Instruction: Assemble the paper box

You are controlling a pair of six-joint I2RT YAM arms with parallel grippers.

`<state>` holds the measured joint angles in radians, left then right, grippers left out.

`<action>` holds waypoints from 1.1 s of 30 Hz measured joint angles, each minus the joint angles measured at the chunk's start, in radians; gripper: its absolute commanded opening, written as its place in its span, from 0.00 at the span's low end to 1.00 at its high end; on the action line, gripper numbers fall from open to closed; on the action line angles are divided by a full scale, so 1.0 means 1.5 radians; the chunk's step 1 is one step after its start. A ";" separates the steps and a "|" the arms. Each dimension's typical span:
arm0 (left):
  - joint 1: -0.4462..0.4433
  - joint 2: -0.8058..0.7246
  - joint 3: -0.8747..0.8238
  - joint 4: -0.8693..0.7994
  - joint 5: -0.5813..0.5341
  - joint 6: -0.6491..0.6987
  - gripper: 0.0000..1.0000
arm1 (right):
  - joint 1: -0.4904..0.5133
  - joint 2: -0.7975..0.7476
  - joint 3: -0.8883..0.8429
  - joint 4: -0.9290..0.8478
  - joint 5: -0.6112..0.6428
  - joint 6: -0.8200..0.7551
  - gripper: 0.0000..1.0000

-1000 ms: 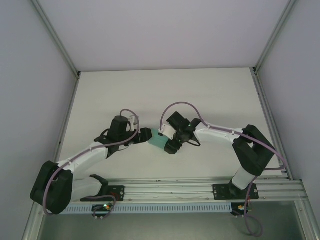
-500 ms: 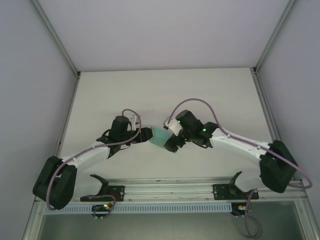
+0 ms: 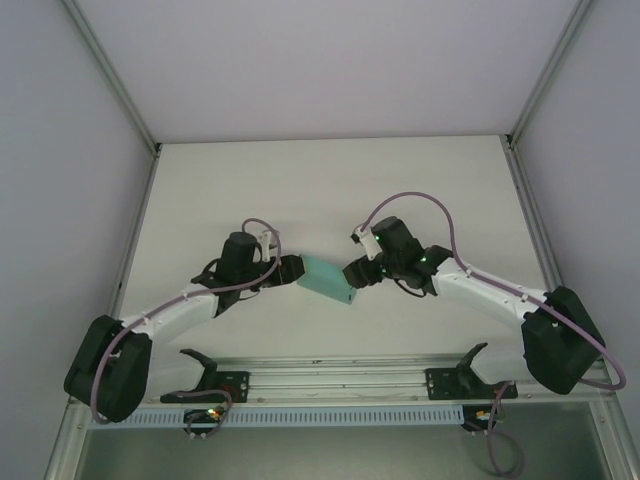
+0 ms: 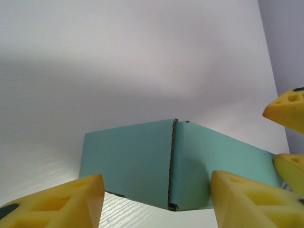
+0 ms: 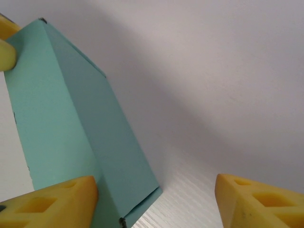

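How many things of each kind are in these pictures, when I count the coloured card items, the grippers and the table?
Teal paper box: 1
Grippers: 2, the left gripper and the right gripper
White table: 1
Total: 4

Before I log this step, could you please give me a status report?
Left gripper open, right gripper open. Paper box held above table between them. Nothing blocking.

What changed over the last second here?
The right gripper moved back to the right, still at the paper box's right end; its elbow swung outward. Its jaws stand open. The left gripper stayed at the box's left end, and the box kept its place.
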<state>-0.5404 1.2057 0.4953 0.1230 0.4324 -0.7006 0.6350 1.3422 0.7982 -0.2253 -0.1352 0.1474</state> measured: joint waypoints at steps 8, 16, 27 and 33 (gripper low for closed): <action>0.005 -0.016 0.075 -0.098 -0.025 0.037 1.00 | 0.000 -0.008 -0.028 0.048 -0.008 0.026 0.65; 0.017 0.030 0.112 -0.092 -0.013 0.054 0.75 | 0.000 -0.007 -0.028 0.052 -0.008 0.026 0.65; 0.029 0.101 0.086 0.009 0.047 0.032 0.27 | -0.002 -0.012 -0.030 0.054 0.001 0.027 0.65; 0.028 0.091 0.061 0.043 0.060 0.027 0.25 | -0.002 -0.065 -0.062 0.041 0.008 0.031 0.65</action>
<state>-0.4976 1.3415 0.5865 0.1883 0.5228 -0.6594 0.6327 1.2446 0.7048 -0.1642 -0.1234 0.1944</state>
